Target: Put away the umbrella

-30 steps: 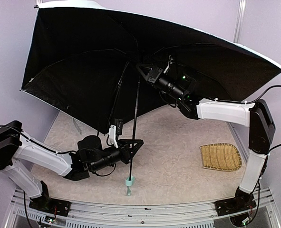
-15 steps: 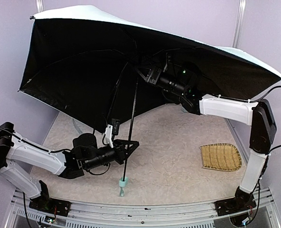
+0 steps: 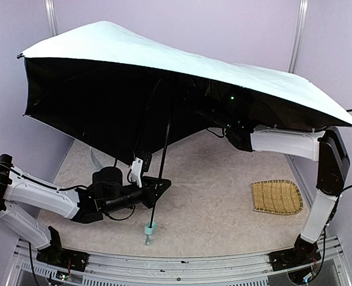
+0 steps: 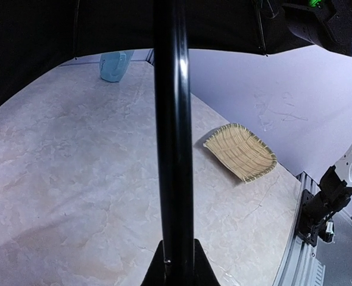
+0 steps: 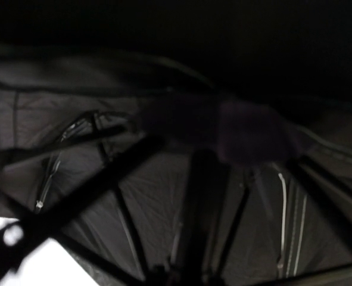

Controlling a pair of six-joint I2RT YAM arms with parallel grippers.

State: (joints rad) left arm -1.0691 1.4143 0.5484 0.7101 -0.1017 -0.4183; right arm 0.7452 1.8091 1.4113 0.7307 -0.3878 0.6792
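Left gripper pinching umbrella shaft above handle, 7 o'clock on bench; right gripper hidden under canopy, 1 o'clock, state cannot be told.

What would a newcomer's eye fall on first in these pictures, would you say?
The wide-open umbrella, pale on top and black underneath, fills the upper half of the overhead view above the table. The left hand is shut on its thin black shaft, a little above the small handle. A straw mat lies near the table's right edge.
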